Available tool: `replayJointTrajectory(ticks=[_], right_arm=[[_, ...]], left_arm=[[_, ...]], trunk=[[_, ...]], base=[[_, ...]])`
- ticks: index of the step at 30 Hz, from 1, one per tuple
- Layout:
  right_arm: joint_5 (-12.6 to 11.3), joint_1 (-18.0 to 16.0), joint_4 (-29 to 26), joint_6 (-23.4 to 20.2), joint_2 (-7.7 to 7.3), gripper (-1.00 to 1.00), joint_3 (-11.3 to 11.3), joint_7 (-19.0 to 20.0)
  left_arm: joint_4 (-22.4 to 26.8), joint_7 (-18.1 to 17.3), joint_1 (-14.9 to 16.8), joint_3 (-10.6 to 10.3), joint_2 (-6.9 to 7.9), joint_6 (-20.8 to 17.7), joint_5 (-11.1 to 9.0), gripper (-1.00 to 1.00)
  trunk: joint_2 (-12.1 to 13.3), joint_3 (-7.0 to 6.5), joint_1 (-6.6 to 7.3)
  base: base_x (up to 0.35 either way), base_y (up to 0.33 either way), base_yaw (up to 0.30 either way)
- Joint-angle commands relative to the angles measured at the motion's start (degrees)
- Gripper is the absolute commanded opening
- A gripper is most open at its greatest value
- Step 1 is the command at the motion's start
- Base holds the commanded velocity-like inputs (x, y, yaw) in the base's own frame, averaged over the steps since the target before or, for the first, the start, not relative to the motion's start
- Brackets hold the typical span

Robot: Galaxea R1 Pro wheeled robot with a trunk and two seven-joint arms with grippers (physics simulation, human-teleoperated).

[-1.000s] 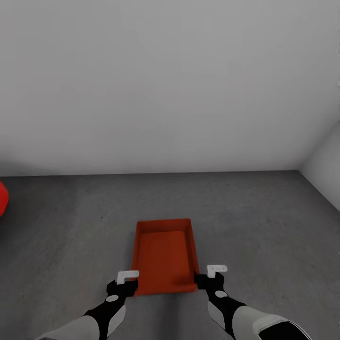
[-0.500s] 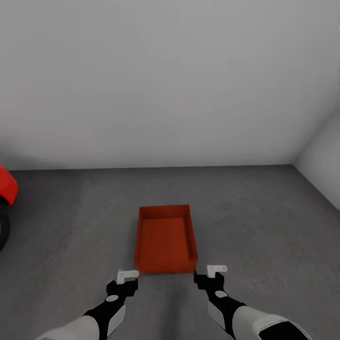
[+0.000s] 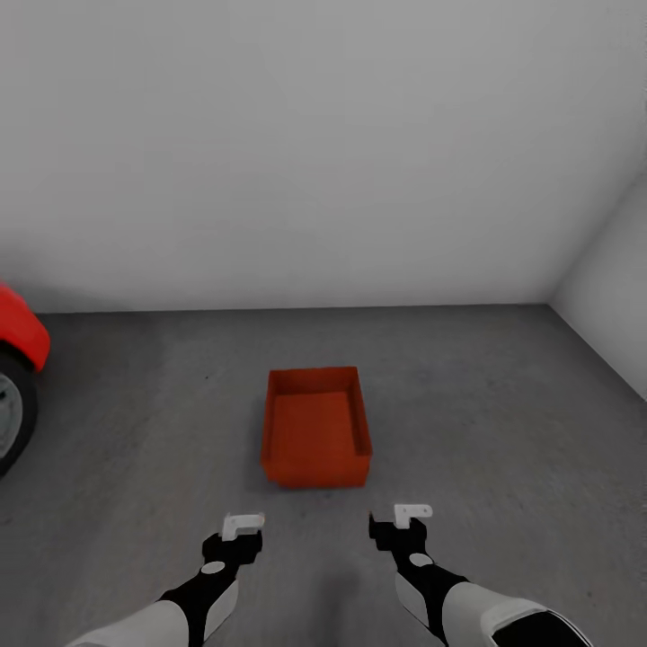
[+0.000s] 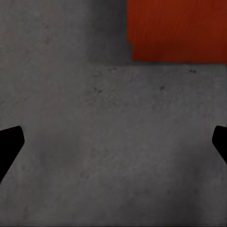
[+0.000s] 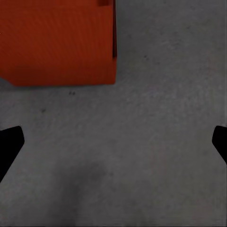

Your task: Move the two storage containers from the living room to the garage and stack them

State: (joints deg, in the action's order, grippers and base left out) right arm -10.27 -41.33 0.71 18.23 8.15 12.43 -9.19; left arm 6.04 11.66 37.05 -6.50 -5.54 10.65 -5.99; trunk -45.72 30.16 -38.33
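Two orange-red storage containers stand upright, stacked one on the other, the top one without a lid, on the dark grey garage floor point(image 3: 485, 422), in the middle of the head view. My left gripper point(image 3: 243, 525) and right gripper point(image 3: 412, 516) hover a short way in front of the stack's near side, each to one side, both open with nothing between the fingers. A corner of the stack point(image 4: 176, 29) appears in the left wrist view beyond the open left gripper point(image 4: 113, 146). In the right wrist view the stack point(image 5: 57, 43) lies past the open right gripper point(image 5: 113, 146), apart from it.
A red car point(image 3: 16, 359) with its wheel stands at the left edge of the head view. A white-grey wall point(image 3: 314, 153) runs behind the containers, and a side wall point(image 3: 611, 296) closes the corner at the right. Bare floor surrounds the containers.
The whole view has pulled back: the stack lay between my grippers a second ago and now sits ahead of them on the floor. More of the red car shows at the left.
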Motion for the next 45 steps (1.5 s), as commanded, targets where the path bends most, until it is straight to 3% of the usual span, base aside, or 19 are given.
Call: replayJointTrajectory(ticks=[1, 13, 20, 27, 35, 41, 45], right_arm=[[-0.5, -0.1, 0.1, 0.2, 0.02, 1.00, 0.5, -0.1], [-0.5, -0.1, 0.1, 0.2, 0.02, 1.00, 0.5, -0.1], [-0.5, -0.1, 0.1, 0.2, -0.08, 1.00, 0.5, -0.2], [-0.3, -0.1, 0.0, -0.2, -0.50, 1.00, 0.6, -0.6], [-0.5, -0.1, 0.1, -0.4, -0.71, 1.00, 0.5, -0.6], [-0.5, -0.1, 0.1, -0.6, -0.84, 1.00, 0.5, -0.4], [-0.5, -0.1, 0.6, -0.6, -0.95, 1.00, 0.5, -0.4]], left_arm=[[-0.1, 0.2, 0.0, -0.5, 0.00, 0.2, -0.6, 1.00], [-0.1, 0.2, 0.0, -0.5, 0.00, 0.6, -0.6, 1.00], [-0.1, -0.4, 0.0, -0.5, 0.29, 0.8, -0.8, 1.00], [0.0, -0.8, 0.0, -0.4, 4.01, 0.8, -0.8, 1.00], [-0.2, -0.7, 0.0, -0.4, 5.31, 0.6, -0.9, 1.00], [-3.2, -0.8, 0.0, -0.4, 7.38, 0.6, -0.9, 1.00], [-5.5, -0.8, 0.0, -0.4, 10.36, 0.6, -1.5, 1.00]], trunk=[[0.0, 0.05, 0.03], [0.0, 0.05, 0.03], [0.0, 0.05, 0.03], [0.0, 0.03, 0.03], [0.0, -0.56, 0.03], [0.0, -1.08, 0.03], [0.0, -1.44, 0.03]], base=[[-0.346, 0.000, 0.000], [-0.331, 0.000, 0.000], [-0.053, 0.000, 0.000], [-0.002, 0.000, 0.000], [0.000, 0.000, 0.000], [0.000, 0.000, 0.000], [0.000, 0.000, 0.000]])
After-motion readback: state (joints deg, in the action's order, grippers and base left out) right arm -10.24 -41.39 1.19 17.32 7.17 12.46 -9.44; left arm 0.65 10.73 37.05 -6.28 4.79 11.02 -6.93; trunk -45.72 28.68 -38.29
